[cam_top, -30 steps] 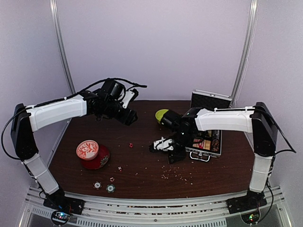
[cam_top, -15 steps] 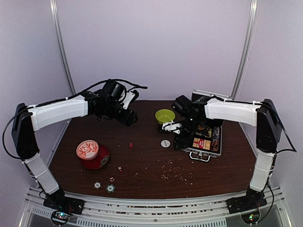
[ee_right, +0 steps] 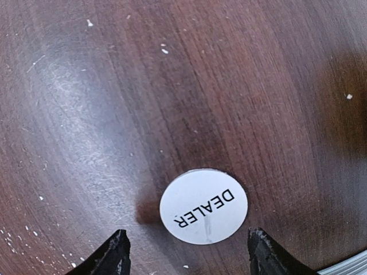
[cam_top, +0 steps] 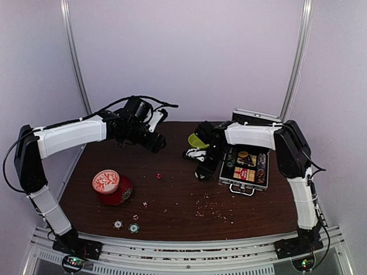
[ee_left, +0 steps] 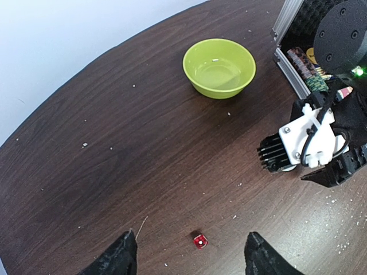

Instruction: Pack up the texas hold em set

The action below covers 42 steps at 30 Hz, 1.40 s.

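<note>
The open silver case (cam_top: 232, 182) lies at the right with chips and card decks inside, its lid (cam_top: 255, 119) raised behind. A white round DEALER button (ee_right: 203, 206) lies flat on the table. My right gripper (ee_right: 188, 240) hangs open just above it, one finger on each side; in the top view the right gripper (cam_top: 202, 171) hides the button. A tiny red die (ee_left: 199, 240) (cam_top: 159, 176) sits on the table. My left gripper (ee_left: 191, 247) (cam_top: 156, 144) hovers high above the die, open and empty.
A lime-green bowl (ee_left: 219, 67) (cam_top: 195, 139) stands behind the right gripper. A red-and-white tin (cam_top: 106, 181) rests on its red lid (cam_top: 121, 193) at the left. Two chips (cam_top: 117, 224) (cam_top: 133, 228) and small dice (cam_top: 144, 204) lie near the front edge. Crumbs (cam_top: 212, 213) dot the wood.
The right gripper opened wider, left the white button on the table beside the case, swung back and now hangs over it. The left arm has not moved.
</note>
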### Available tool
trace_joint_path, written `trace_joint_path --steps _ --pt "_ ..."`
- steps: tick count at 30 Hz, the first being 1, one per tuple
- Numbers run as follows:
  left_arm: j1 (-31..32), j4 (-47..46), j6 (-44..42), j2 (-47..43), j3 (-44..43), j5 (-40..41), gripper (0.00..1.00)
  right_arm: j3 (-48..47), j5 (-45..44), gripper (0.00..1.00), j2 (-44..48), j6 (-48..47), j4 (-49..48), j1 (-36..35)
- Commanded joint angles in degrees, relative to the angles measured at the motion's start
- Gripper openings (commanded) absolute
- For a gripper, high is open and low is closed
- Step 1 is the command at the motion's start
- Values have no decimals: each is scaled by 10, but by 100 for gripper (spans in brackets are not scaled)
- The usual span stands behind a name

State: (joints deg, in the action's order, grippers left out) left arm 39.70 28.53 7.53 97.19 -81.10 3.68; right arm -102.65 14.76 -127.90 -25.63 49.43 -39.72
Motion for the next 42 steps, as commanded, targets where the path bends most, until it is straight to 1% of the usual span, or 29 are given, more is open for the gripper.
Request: trace_joint_path --steps 1,16,27,35,42 --pt "0 -10 3 -15 -5 3 66 -16 1 71 -10 19 -5 5" --pt "0 -9 1 -13 -4 -2 66 -37 16 70 -45 29 -8 14" --pt "-1 -7 -1 -10 -6 -6 65 -35 0 57 -51 24 16 14" --pt "0 -5 -2 -8 -6 -8 65 -34 18 45 -57 22 19 13" --pt "0 -4 -3 -6 -7 -7 66 -36 12 43 -32 25 18 14"
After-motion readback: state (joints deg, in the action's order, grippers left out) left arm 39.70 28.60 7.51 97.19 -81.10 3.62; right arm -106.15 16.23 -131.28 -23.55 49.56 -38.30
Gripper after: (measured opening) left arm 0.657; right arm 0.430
